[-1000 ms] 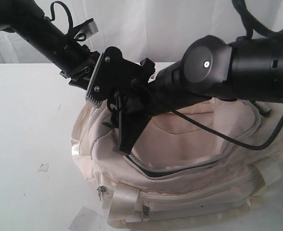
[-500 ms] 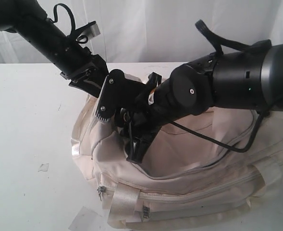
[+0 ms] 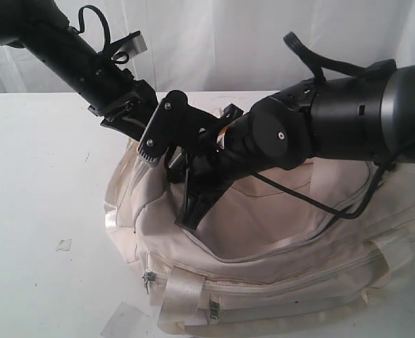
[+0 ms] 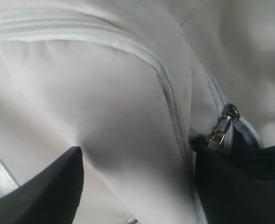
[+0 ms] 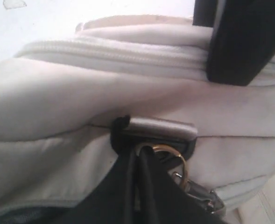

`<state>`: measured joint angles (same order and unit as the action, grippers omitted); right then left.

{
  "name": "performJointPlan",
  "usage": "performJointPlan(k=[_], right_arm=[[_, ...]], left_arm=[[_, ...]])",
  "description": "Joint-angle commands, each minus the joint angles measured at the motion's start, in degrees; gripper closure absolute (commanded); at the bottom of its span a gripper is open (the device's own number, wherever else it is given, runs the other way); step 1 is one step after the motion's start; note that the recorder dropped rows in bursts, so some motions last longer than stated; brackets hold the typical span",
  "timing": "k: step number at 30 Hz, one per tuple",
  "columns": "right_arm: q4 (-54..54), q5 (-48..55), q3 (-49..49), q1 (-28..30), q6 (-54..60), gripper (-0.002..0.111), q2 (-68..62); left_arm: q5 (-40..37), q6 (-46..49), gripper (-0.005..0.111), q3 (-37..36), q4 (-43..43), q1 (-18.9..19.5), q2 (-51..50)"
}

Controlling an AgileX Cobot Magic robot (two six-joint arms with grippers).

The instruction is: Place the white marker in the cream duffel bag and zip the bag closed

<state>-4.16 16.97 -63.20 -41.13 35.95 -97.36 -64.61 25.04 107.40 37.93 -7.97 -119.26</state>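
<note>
The cream duffel bag (image 3: 285, 232) lies on the white table, its long grey zipper (image 3: 277, 246) curving across the top. My right gripper (image 3: 187, 213) reaches across to the bag's left end. In the right wrist view this gripper (image 5: 142, 156) is shut, with its tips at the metal ring of the zipper pull (image 5: 177, 161). My left gripper (image 3: 127, 117) stands open at the bag's far left corner. In the left wrist view the same gripper (image 4: 137, 154) straddles a fold of cream fabric beside the zipper pull (image 4: 220, 130). The white marker is out of view.
A small paper scrap (image 3: 64, 245) and a clear plastic piece (image 3: 122, 320) lie on the table (image 3: 38, 176) left of the bag. The right arm's black cable (image 3: 320, 208) hangs over the bag top. A white curtain hangs behind.
The right arm swung down over the bag's left end. Its jaws have closed in the last half second, and the tips have shifted slightly up and left. The left arm has barely moved.
</note>
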Motion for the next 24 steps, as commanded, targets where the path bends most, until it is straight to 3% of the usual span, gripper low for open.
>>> performJointPlan(k=[1, 14, 24], right_arm=[[0.04, -0.96, -0.13, -0.15, -5.69, 0.108, 2.5], [-0.07, 2.63, -0.13, -0.15, -15.15, 0.108, 7.72], [-0.07, 6.77, -0.13, -0.15, -15.19, 0.108, 8.72]], left_arm=[[-3.13, -0.2, 0.037, -0.01, 0.47, -0.17, 0.37], [-0.92, 0.58, 0.037, -0.01, 0.47, -0.17, 0.37], [-0.33, 3.84, 0.037, -0.01, 0.47, -0.17, 0.37]])
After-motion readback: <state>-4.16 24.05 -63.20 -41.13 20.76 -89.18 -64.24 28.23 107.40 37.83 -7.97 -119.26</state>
